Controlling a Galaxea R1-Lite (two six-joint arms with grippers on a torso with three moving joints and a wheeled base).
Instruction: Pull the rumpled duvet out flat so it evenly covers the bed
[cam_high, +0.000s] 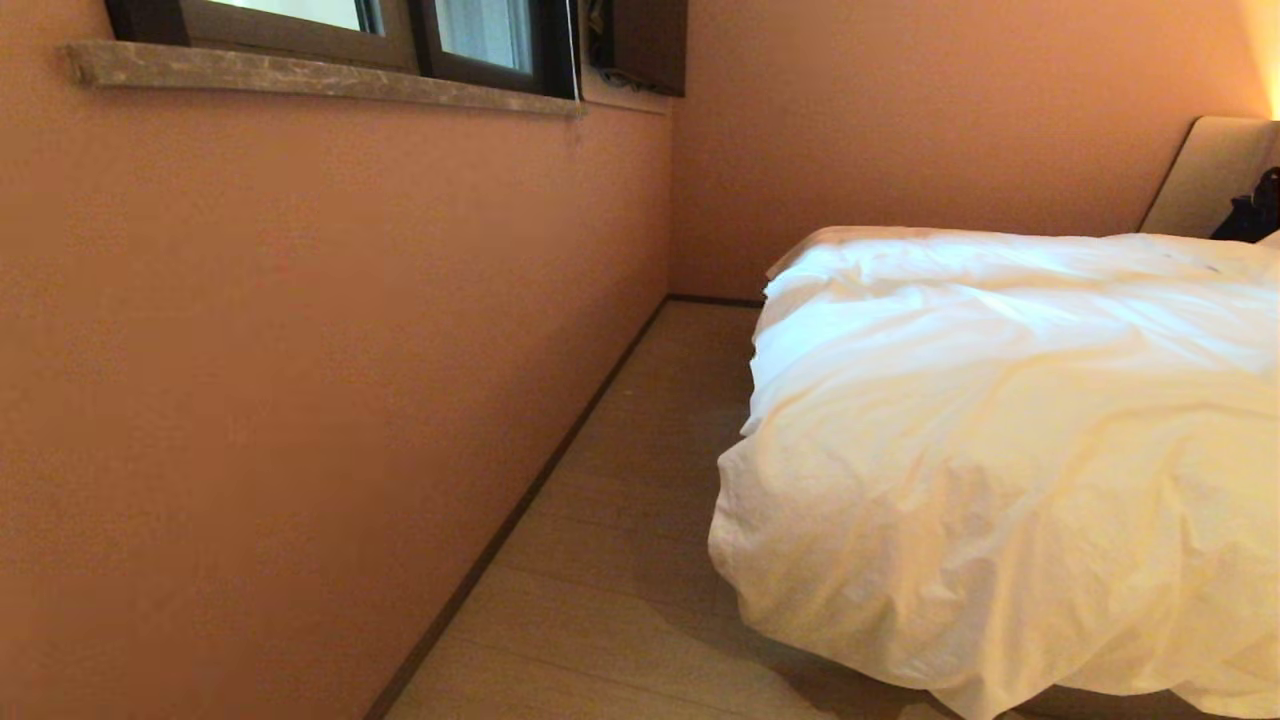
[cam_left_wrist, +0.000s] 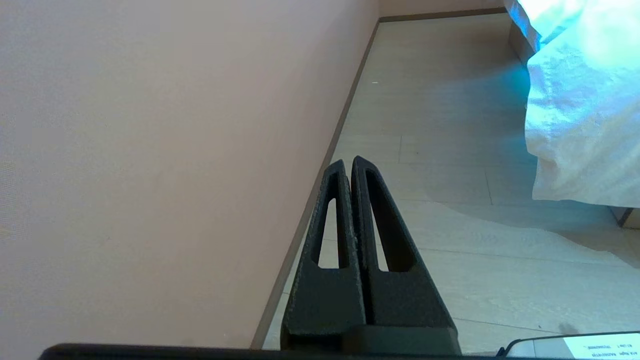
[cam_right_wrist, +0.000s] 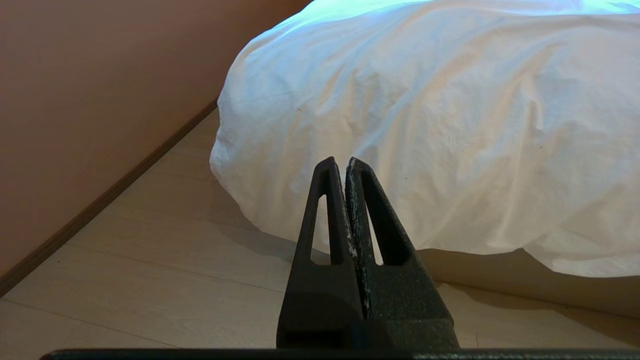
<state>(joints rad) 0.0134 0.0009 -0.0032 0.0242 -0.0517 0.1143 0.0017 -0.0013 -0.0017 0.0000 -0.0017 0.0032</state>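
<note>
Currently pre-grasp: duvet (cam_high: 1010, 440) heaped on bed (cam_high: 1215, 175) at 3 o'clock, corner drooping toward floor (cam_high: 620, 560). Left gripper (cam_left_wrist: 348, 165) & right gripper (cam_right_wrist: 340, 165) clenched, holding nothing. Next, probably: approach, open fingers, grab the near edge.

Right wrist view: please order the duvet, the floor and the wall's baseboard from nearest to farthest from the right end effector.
1. Floor: directly under the shut right end effector.
2. Duvet: just ahead, hanging over the bed's corner.
3. Baseboard: off to the side, along the wall.
</note>
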